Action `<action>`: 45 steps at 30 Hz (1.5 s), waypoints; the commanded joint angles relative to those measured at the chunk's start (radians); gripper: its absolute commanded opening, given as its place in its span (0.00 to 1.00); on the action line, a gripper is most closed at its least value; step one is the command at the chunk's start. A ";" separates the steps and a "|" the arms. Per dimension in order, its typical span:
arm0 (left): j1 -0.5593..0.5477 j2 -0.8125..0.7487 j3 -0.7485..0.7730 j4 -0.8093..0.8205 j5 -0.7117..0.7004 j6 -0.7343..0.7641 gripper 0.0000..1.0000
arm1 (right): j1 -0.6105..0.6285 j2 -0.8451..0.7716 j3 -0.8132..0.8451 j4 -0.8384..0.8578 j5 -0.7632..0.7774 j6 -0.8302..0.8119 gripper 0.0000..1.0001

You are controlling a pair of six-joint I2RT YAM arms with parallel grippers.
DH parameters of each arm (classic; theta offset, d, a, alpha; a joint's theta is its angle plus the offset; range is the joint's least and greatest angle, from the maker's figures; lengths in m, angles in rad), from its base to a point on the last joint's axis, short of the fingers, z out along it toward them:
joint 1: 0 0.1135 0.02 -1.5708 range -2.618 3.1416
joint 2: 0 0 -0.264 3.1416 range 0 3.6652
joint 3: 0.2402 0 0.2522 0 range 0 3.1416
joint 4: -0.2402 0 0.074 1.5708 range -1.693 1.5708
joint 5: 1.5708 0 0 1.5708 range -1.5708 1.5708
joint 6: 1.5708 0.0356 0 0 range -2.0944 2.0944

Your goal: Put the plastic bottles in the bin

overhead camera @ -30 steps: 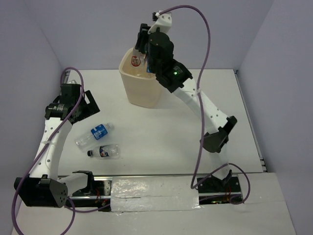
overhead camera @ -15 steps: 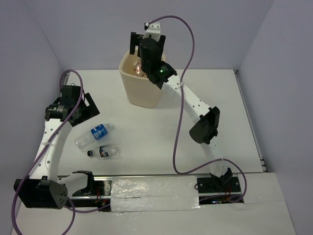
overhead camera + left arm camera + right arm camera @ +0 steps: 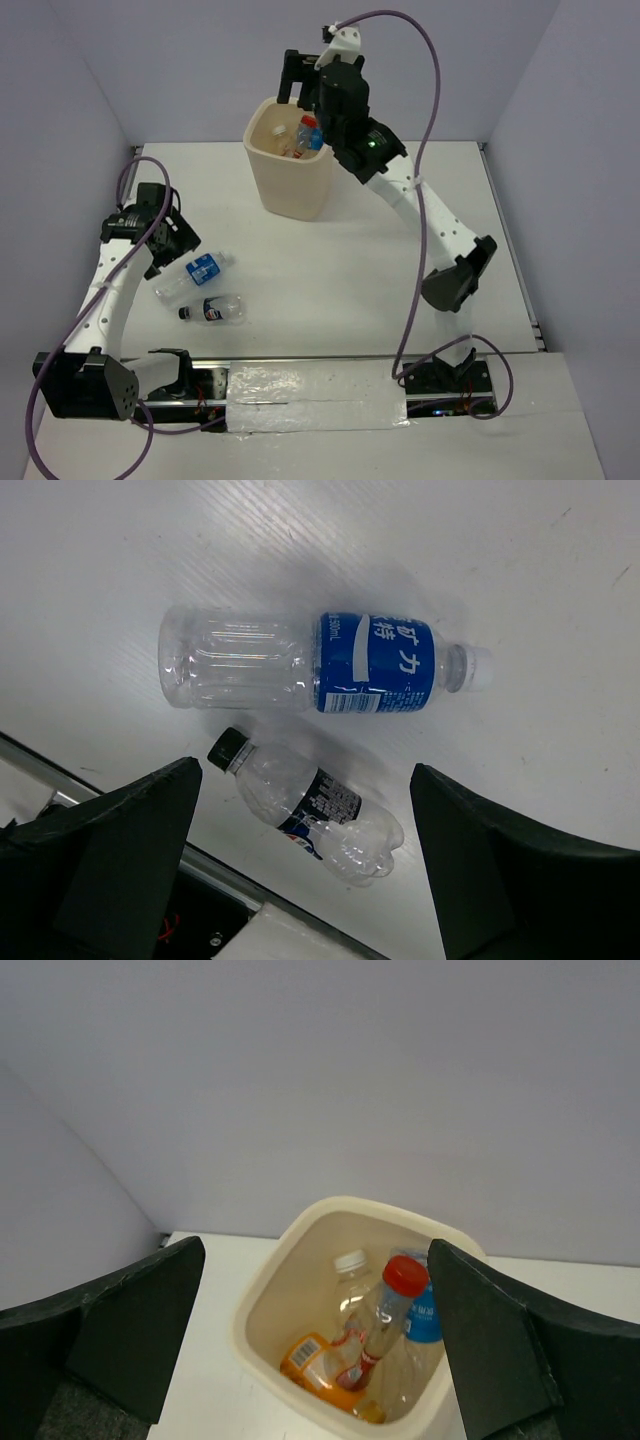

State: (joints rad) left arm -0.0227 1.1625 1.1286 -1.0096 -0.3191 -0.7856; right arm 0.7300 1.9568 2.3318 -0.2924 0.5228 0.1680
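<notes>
The cream bin [image 3: 293, 190] stands at the back of the table. Inside it [image 3: 262, 1305] lean a red-capped bottle [image 3: 388, 1310], an orange one [image 3: 318, 1363], a blue-labelled one [image 3: 426, 1322] and a white-capped clear one [image 3: 351, 1278]. My right gripper [image 3: 303, 92] hovers open above the bin's far rim, nothing between its fingers [image 3: 316, 1250]. Two plastic bottles lie on the table at the left: a blue-labelled one [image 3: 196, 271] [image 3: 310, 670] and a smaller black-capped one [image 3: 214, 310] [image 3: 305, 805]. My left gripper [image 3: 168, 243] [image 3: 303, 775] hangs open above them, touching neither.
A metal rail with tape [image 3: 300, 385] runs along the near edge, close to the black-capped bottle. Lilac walls close in the left, back and right sides. The right arm's cable [image 3: 415, 180] loops over the table's right half.
My right gripper has opened and let the red-capped bottle fall into the bin. My left gripper has shifted nearer, over the two lying bottles.
</notes>
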 commanded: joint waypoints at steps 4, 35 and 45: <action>0.003 0.054 -0.007 0.003 0.047 -0.004 0.99 | 0.009 -0.168 -0.110 -0.191 -0.115 0.073 1.00; 0.003 -0.089 -0.434 0.121 0.350 -0.639 0.99 | 0.011 -0.466 -0.577 -0.315 -0.222 0.131 1.00; 0.003 -0.106 -0.549 0.189 0.325 -0.689 0.96 | 0.014 -0.463 -0.615 -0.332 -0.236 0.145 1.00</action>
State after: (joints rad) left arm -0.0227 1.0714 0.6022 -0.8463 0.0231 -1.4445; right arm 0.7338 1.5204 1.7256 -0.6273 0.2974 0.2996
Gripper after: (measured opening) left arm 0.972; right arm 0.997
